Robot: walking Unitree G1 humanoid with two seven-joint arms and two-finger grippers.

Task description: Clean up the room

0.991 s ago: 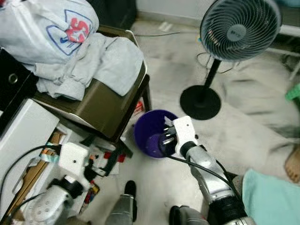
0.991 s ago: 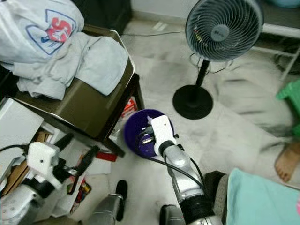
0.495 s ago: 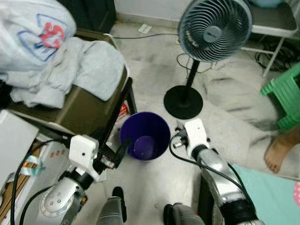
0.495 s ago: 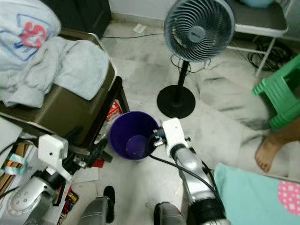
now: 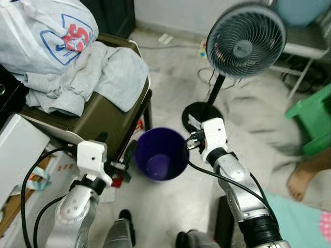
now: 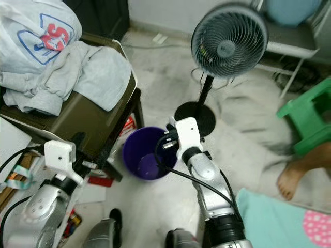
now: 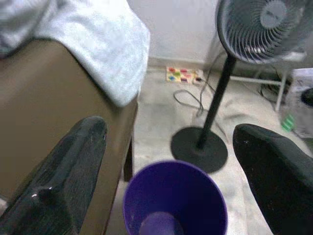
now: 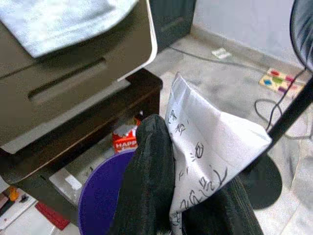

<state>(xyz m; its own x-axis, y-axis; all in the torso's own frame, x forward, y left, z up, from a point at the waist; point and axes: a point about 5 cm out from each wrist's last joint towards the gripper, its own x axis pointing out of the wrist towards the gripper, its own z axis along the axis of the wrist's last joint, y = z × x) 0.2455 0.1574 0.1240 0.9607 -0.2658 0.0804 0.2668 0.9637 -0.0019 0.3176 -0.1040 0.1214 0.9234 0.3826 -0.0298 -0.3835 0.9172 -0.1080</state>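
Purple bin (image 5: 161,155), white handwritten paper (image 8: 210,147), green stool (image 6: 309,121), grey clothes (image 5: 98,72)

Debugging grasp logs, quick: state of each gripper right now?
Left gripper: open, holding nothing, beside the purple bin.
Right gripper: shut on a white paper packet, at the bin's rim.

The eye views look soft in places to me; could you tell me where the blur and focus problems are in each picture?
Left eye view: the floor by the green stool is smeared, the fan slightly soft. Right eye view: the same smear. Left wrist view: the black fingers are out of focus, the purple bin clearer. Right wrist view: the white paper is fairly sharp.
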